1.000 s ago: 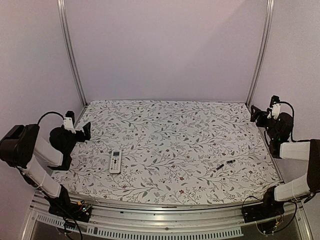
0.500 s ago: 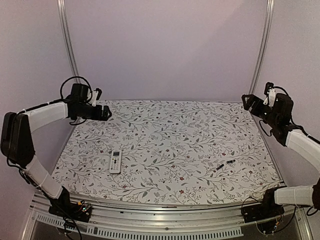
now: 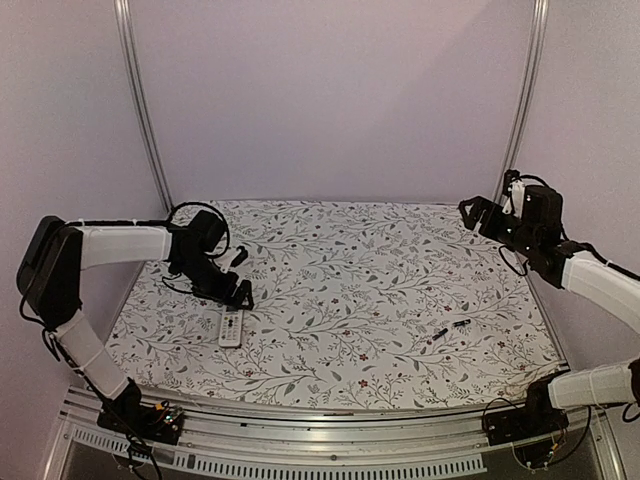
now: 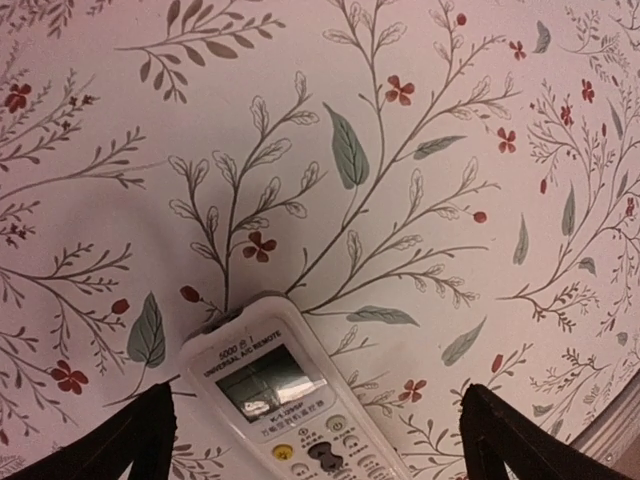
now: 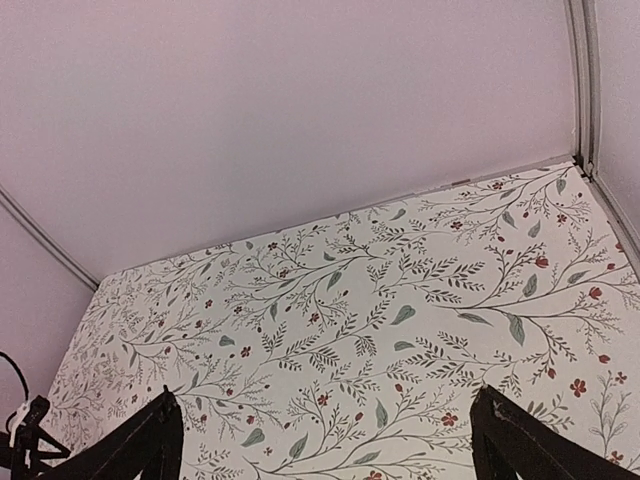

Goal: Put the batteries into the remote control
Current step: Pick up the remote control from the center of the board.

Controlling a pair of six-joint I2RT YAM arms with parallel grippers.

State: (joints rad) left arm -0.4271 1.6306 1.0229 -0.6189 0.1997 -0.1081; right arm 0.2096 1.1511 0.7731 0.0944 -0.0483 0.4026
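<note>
The left tool (image 3: 242,278) hovers wide open over the face-up remote (image 3: 231,324) on the tabletop (image 3: 350,290). The right tool (image 3: 476,215) hangs wide open, well apart from the two batteries (image 3: 461,323).

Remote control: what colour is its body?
The remote control is white; the left wrist view shows it best.

dim pinkish even light; soft shadows; wrist views distorted toward edges.

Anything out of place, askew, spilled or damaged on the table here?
Nothing stands out. The remote control lies flat, buttons up, at the left; the two batteries lie loose toward the right, apart from it.
</note>
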